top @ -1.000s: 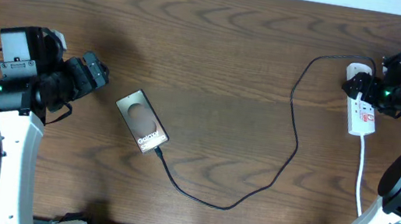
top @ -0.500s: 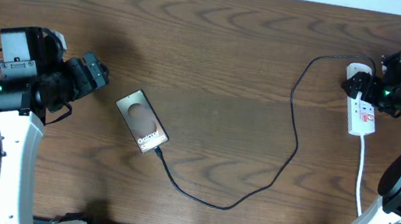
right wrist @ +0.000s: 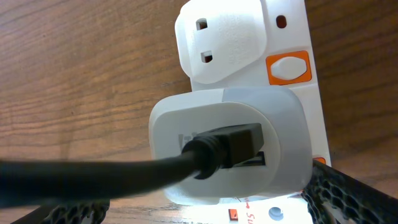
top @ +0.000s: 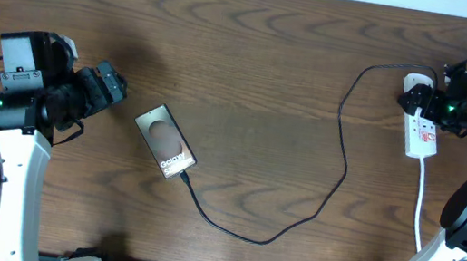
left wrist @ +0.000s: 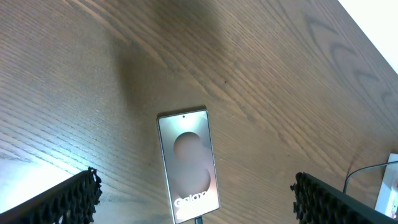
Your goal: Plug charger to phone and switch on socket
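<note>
Nearest you, the cable (top: pixel 343 169) lies in a slack loop on the counter (top: pixel 268 80). Its tip meets the lettered end of the phone (top: pixel 166 142), which lies flat and slantwise left of centre. In the left wrist view it looks seated in the port, but the joint sits at the frame's edge, so take that as likely, not certain. Your left hand (top: pixel 116 87) hovers just left of the phone, fingers spread wide, holding nothing.

Farther off, at the right edge, lies the strip (top: pixel 422 139). The cable's other end goes into a grey-white adapter (right wrist: pixel 230 149) plugged into it. Your right hand (top: pixel 425 101) sits over that end, fingers apart either side of the adapter, clamped on nothing.

Nothing has changed over the last second: arms, phone and cable are exactly where they were. By my reading the plugging is done and only the switching is left. An orange rocker (right wrist: pixel 288 68) shows beside the empty outlet. A second rocker (right wrist: pixel 320 162) peeks out at the adapter's right edge and is probably the one you need. I cannot tell whether it is on.
</note>
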Motion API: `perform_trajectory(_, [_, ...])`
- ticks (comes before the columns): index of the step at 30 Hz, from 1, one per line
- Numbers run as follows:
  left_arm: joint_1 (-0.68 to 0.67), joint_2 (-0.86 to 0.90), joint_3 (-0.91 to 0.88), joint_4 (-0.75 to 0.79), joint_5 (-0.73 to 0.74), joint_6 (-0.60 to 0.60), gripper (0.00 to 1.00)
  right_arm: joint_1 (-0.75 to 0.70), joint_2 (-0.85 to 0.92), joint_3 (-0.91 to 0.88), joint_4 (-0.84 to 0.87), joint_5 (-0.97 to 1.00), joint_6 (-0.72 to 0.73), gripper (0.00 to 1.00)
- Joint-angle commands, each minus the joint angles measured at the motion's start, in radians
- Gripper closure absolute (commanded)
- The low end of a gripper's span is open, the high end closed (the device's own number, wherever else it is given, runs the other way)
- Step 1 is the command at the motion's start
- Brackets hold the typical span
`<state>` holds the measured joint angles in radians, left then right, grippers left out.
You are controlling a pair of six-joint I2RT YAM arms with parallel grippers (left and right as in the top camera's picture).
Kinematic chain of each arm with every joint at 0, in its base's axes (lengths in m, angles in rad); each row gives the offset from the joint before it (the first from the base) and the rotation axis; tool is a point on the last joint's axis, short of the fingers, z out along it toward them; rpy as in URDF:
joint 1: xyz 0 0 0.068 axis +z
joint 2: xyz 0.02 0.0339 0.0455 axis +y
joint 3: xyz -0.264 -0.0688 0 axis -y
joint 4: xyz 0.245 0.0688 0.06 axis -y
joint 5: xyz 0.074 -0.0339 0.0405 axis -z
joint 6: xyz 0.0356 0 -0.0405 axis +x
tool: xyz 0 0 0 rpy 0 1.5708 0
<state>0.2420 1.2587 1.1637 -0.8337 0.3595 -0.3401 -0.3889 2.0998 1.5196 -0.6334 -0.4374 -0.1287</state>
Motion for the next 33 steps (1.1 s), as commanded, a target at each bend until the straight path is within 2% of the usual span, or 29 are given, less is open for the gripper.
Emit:
perform_trajectory(1, [0.003, 0.004, 0.005, -0.003, -0.013, 0.006, 0.02, 0.018, 0.025, -0.012, -0.025, -0.093, 0.006, 0.04])
perform_trajectory(15, [0.003, 0.004, 0.005, -0.004, -0.013, 0.006, 0.02, 0.078, 0.027, -0.039, -0.008, -0.119, 0.049, 0.06])
perform_trajectory(33, [0.003, 0.004, 0.005, -0.012, -0.013, 0.006, 0.02, 0.078, 0.027, -0.139, 0.059, -0.156, 0.085, 0.11])
